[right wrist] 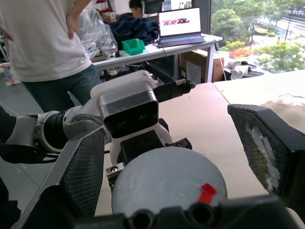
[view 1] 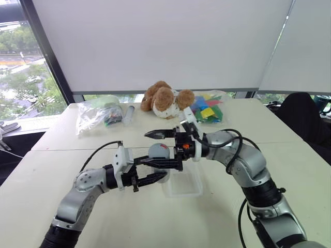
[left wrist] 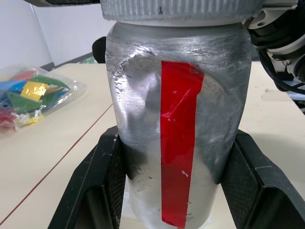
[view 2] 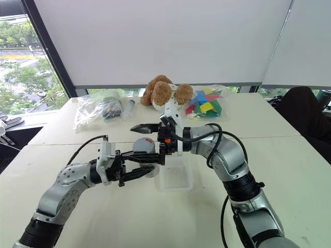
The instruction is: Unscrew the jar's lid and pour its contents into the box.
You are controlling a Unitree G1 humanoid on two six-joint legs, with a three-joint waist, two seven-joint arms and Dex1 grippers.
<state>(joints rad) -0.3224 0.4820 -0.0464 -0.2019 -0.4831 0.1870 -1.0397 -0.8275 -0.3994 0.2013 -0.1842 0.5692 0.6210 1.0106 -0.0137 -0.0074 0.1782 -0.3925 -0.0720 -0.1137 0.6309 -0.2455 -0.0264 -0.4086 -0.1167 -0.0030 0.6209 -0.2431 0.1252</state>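
Left pincer (view 1: 155, 170) pinches stiff, probably slick jar (left wrist: 178, 138) above box (view 1: 182, 187); right pincer (right wrist: 167, 157), spread, should grip ridged lid (left wrist: 178, 9).

Even, bright daylight enters from the window (view 1: 31, 67) at upper left; shadows are soft; the jar (left wrist: 176, 119) shows mild glare.

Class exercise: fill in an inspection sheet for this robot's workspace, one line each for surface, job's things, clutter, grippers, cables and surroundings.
Surface: pale table, seam lines across it.
Job's things: jar upright, red stripe on side, lid still on; clear box beneath it.
Clutter: plush dog, bag of coloured pieces, another clear bag at the far edge.
Grippers: left gripper shut on jar; right gripper open, fingers either side of lid.
Cables: black cables along both arms.
Surroundings: white blinds, windows, person standing, laptop on desk.
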